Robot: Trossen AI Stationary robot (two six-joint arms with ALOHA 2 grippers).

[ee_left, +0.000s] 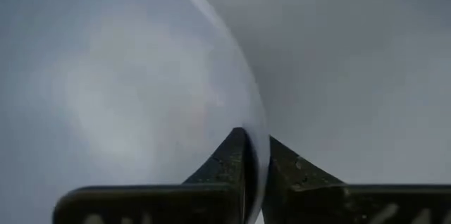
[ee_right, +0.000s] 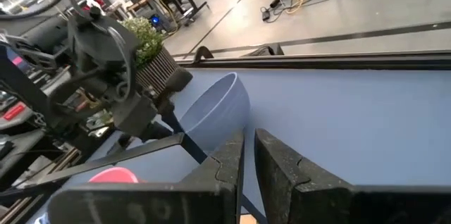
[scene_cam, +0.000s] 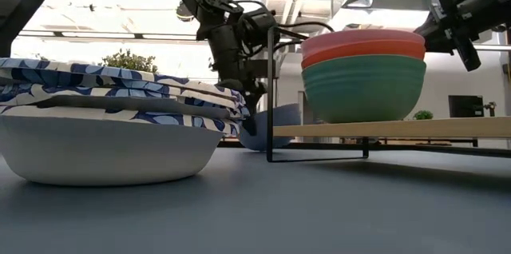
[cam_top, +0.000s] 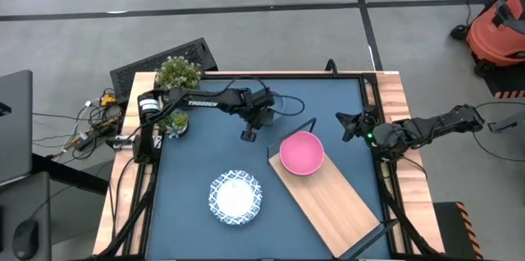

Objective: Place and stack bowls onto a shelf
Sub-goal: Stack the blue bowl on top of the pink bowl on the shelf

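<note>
A pale blue bowl sits tilted on the blue tabletop, just past the shelf's wire-frame end. My left gripper comes down on its rim and is shut on it. The light-wood shelf lies slanted at the centre right. On it a pink bowl is nested in a red bowl, which is nested in a green bowl. Blue-and-white patterned bowls are stacked on the table near the front. My right gripper waits at the right edge, fingers nearly together, holding nothing. My left gripper pinches the pale blue bowl's rim, one finger inside the bowl and one outside. The fingers slant steeply down from the table's left. The bowl is tipped, and its lower side seems to rest on the table.
Two potted plants stand at the far left corner, beside the left arm's base. The shelf's black wire frame rises close to the right of the held bowl. Wooden rails border the table.
</note>
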